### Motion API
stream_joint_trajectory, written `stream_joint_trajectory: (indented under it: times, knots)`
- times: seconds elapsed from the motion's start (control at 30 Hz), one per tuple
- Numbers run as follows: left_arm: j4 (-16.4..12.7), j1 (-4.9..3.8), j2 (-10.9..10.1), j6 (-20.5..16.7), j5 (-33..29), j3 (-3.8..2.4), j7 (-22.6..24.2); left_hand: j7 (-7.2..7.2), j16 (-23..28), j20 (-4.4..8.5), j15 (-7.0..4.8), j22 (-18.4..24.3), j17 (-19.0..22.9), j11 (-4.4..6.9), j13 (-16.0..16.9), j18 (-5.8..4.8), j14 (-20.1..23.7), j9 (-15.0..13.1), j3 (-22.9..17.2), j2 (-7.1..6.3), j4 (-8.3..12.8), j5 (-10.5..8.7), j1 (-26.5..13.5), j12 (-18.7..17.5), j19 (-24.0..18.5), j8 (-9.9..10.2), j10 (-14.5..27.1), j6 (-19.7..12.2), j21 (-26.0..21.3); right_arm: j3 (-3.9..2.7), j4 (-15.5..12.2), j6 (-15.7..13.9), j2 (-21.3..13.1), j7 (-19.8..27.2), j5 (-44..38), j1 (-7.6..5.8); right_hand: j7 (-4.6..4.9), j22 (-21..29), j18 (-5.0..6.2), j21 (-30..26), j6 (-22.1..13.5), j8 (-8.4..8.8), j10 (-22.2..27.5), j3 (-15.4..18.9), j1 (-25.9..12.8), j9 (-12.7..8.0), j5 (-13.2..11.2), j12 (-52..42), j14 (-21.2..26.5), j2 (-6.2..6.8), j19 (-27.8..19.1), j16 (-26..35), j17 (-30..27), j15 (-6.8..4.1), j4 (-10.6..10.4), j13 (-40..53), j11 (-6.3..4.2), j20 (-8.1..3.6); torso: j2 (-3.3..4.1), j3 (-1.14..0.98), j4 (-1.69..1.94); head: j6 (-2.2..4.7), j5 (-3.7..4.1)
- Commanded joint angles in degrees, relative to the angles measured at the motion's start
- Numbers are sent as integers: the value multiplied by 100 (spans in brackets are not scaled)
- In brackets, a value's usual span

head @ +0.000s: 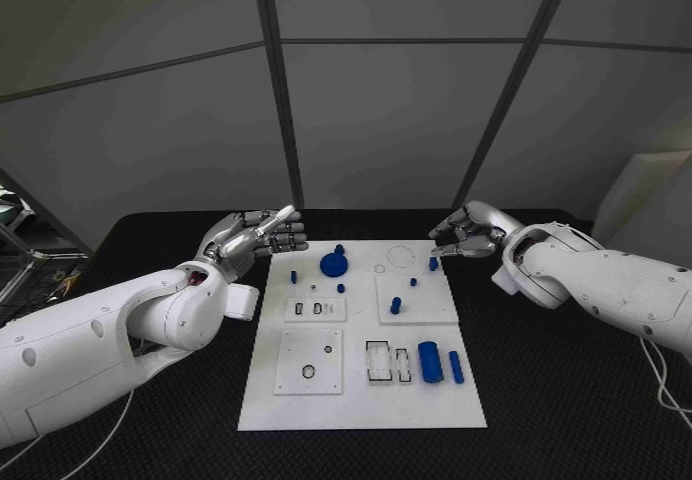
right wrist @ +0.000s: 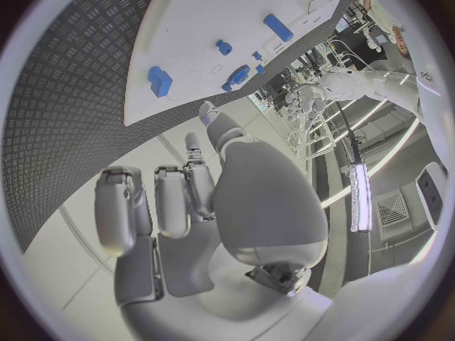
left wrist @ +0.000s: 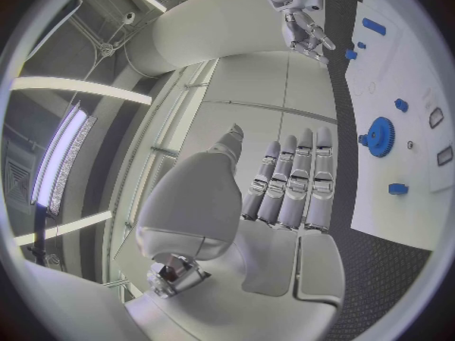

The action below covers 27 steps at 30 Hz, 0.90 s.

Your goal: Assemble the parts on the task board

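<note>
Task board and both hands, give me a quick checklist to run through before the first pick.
1. Left hand holds nothing, fingers extended: ok.
2. Right hand holds nothing, fingers curled in: ok, but must open before a grasp.
3. Task board lies flat between the arms: ok.
4. Blue gear unobstructed: ok.
5. Large blue cylinder lies free beside the slots: ok.
6. Which slot fits it: cannot tell.

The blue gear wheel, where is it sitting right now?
In the head view the blue gear wheel lies on the far part of the task board, toward the robot's left, closest to the left hand.
</note>
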<state>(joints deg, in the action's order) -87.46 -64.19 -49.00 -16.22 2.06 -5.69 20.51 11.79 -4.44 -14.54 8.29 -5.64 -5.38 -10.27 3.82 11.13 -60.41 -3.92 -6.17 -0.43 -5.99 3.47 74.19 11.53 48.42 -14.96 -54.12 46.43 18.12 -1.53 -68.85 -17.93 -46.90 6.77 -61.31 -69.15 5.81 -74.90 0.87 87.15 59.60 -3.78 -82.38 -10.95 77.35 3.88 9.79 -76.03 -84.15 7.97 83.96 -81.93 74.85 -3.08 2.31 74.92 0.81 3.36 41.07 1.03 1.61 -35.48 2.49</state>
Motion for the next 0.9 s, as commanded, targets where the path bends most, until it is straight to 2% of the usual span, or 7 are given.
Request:
stream_joint_trajectory:
  times: [0.03,0.1,0.37,0.57,0.9]
  knots:
    - [9,-2,12,112,52,-5,10,97,-19,15,-10,10,-10,4,8,-61,-31,-6,8,59,36,-24,19,-9,30,33,-51,37,13,-4,61,256,24,120,24,-11,22,-1011,32,20,-67,31,-34,-2,-2,-12,19,-2,-274,38,298,-43,50,2,43,177,32,-9,-1,11,10,-17,20]
    - [17,1,19,113,52,-5,11,96,-19,16,-10,10,-10,4,8,-61,-31,-6,8,59,37,-24,19,-9,31,33,-51,38,13,-4,120,309,43,93,-37,-8,34,-1019,31,24,-94,31,-35,3,-11,-14,18,-3,-278,42,303,-50,65,12,58,177,44,-1,-4,17,15,-28,29]
    - [28,5,37,114,53,-5,16,95,-6,16,-7,12,-7,4,7,-64,-18,-6,10,58,45,-24,23,-13,31,37,-53,39,12,-3,313,485,113,13,-214,40,67,-1010,33,17,-241,35,-7,20,-24,-22,18,40,-281,51,299,-56,82,43,130,139,77,30,0,21,32,-58,53]
    - [34,6,38,110,53,-5,18,94,4,16,-5,14,-5,4,5,-66,-9,-5,12,58,50,-24,25,-17,31,39,-52,39,11,-3,381,575,138,-24,-275,60,79,-998,36,9,-305,35,5,25,-30,-22,22,56,-281,47,291,-56,88,53,156,126,88,41,-12,23,22,-84,49]
    - [43,6,42,108,53,-5,18,94,4,16,-5,14,-5,4,5,-66,-9,-5,12,58,50,-24,25,-17,31,39,-52,39,11,-3,457,688,175,-71,-343,96,85,-1015,32,18,-336,32,5,31,-46,-21,27,53,-286,41,301,-70,117,59,163,129,94,47,-12,22,17,-84,50]
